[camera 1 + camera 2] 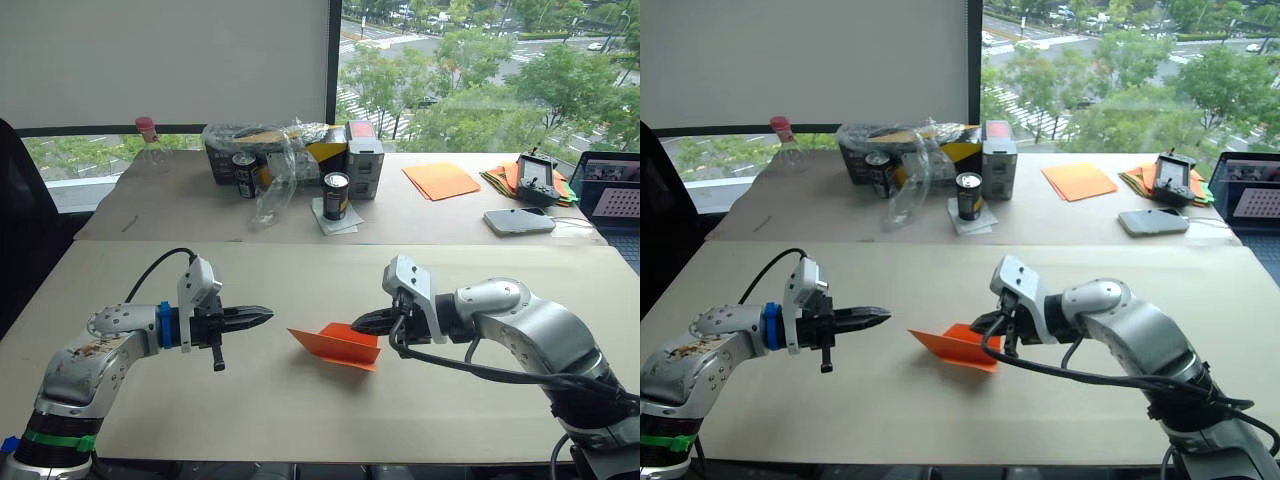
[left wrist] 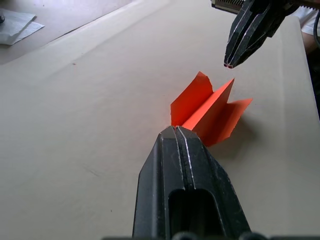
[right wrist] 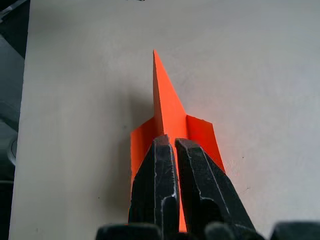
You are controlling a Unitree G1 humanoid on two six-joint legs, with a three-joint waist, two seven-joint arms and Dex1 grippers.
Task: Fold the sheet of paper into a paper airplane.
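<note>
The sheet of paper (image 1: 345, 347) is bright orange and folded into a pointed wedge with raised flaps, a paper airplane shape. It lies on the beige table (image 1: 300, 410) between my two grippers, nose toward my left arm. My left gripper (image 1: 266, 317) is shut and empty, its tip a short way from the nose. My right gripper (image 1: 357, 322) is shut just above the tail end. In the left wrist view its closed tips (image 2: 228, 64) hang slightly clear of the upright flaps (image 2: 210, 107). In the right wrist view the wedge (image 3: 167, 110) stretches away from the fingers.
The far table holds two black cans (image 1: 336, 196), a box under a plastic bag (image 1: 285, 150), a bottle (image 1: 150, 145), pale orange sheets (image 1: 440, 181), a multicoloured paper pile (image 1: 520, 178), a white device (image 1: 518, 221) and a laptop (image 1: 612, 195). The near table has bare surface all around the paper.
</note>
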